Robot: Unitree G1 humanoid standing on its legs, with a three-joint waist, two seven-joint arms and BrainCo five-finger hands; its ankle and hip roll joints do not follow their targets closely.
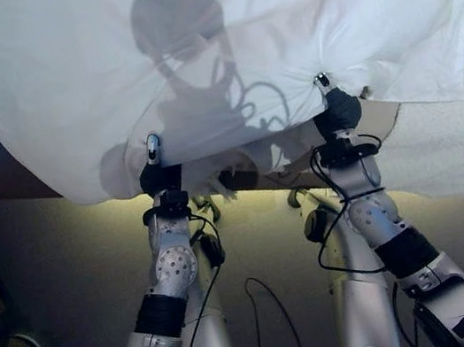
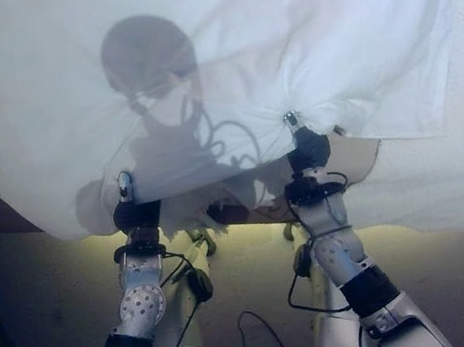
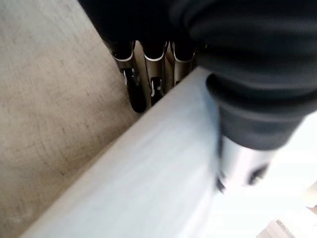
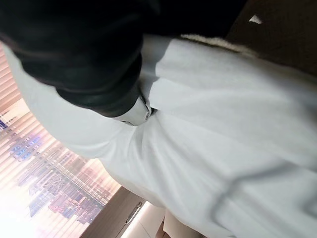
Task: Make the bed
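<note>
The left hand (image 1: pixel 158 173) is raised high in front of the head camera, with its fingers closing on the lower edge of one white sheet (image 1: pixel 296 27). In its wrist view the fingers (image 3: pixel 133 84) curl down behind the cloth edge while the thumb (image 3: pixel 242 168) presses on the near face, so the edge lies between them, not yet pinched. The right hand (image 1: pixel 338 110) is raised beside it, slightly higher, and grips the same edge further along. In the right wrist view its dark cover is pushed into the cloth, which bunches and creases around a small part of a silver finger (image 4: pixel 136 116); the rest of its fingers are buried in the folds.

The sheet, the only one in sight, lies spread over the bed, its near edge at the two hands. It covers the upper half of both eye views, and folds radiate from the right hand's grip. The stretch of edge between the hands sags a little. To the robot's right the cloth drapes lower, with a loose corner trailing down.

Beyond the cloth, the right wrist view shows one window with slatted blinds (image 4: pixel 44 163) and a dark wooden panel (image 4: pixel 282 34). The left wrist view shows beige carpet floor (image 3: pixel 44 114) under the hand
</note>
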